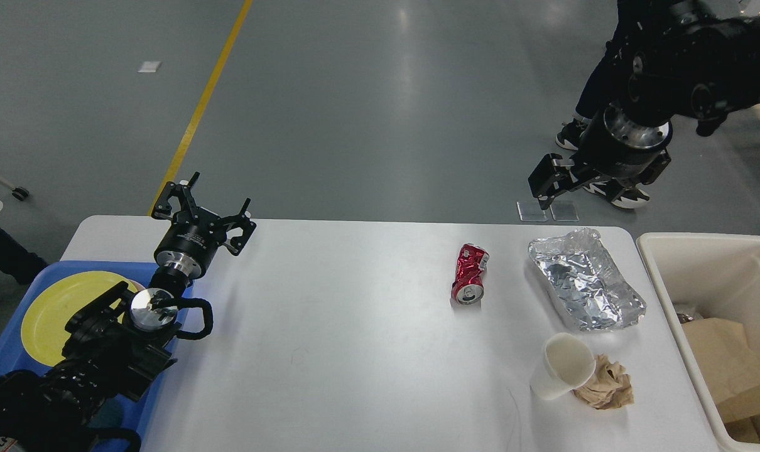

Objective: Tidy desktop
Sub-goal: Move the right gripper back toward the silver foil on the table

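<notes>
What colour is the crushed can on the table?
Red, with a silver top, seen in the head view: the crushed can lies on the white desktop.

The bench [355,326] is smooth, faintly scuffed white. Below the right hand [553,179] lie a crumpled shiny foil tray [584,285], a dented glossy red metal can [470,274], a matt white paper cup [562,366] and crumpled brown paper [606,383].

Looks like a lab or industrial test hall: glossy grey floor [367,100] with a yellow line [201,107], a lone white tabletop [330,326] in open space, a bystander's sneakers [568,135] nearby, caster wheel [20,193] at left.
</notes>
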Action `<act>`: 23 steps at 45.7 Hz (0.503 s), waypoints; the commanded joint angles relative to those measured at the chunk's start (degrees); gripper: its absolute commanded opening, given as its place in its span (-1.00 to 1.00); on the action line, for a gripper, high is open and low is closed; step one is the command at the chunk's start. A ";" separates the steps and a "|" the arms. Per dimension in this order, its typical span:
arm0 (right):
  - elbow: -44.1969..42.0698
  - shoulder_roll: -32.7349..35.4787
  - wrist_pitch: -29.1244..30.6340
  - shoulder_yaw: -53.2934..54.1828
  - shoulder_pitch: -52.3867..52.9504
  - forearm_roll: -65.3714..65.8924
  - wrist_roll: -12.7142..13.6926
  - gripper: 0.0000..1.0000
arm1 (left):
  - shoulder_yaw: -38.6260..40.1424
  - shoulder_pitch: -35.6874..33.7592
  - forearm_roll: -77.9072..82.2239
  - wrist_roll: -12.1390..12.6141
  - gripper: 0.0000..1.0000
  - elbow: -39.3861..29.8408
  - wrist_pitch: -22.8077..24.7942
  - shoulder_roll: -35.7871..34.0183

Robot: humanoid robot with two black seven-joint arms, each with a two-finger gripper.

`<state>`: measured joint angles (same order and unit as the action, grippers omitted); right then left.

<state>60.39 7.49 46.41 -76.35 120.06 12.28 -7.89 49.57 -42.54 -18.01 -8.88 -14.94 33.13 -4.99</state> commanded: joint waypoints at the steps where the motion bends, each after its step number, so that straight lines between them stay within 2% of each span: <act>1: 2.02 0.06 2.46 -0.56 2.99 0.38 0.07 1.00 | 0.00 0.00 0.00 0.00 0.93 0.00 0.01 -0.02; 5: 1.23 0.07 1.23 0.14 1.15 0.64 0.07 1.00 | 0.00 0.00 0.00 0.00 0.93 0.00 -0.08 -0.02; 9: -1.05 -0.02 -3.07 1.28 -4.73 0.64 0.07 1.00 | 0.00 0.00 0.00 0.00 0.93 0.00 0.01 -0.02; 18: -9.66 -1.16 -22.92 1.38 -24.76 0.90 0.16 1.00 | 0.00 0.00 0.00 0.00 0.93 0.00 0.01 -0.02; 23: -14.06 -3.36 -31.02 0.85 -32.50 0.99 0.16 1.00 | 0.00 0.00 0.00 0.00 0.93 0.00 0.01 0.07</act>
<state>50.84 6.05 23.95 -74.99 95.77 13.15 -7.72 49.57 -42.54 -18.02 -8.88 -14.94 33.12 -5.00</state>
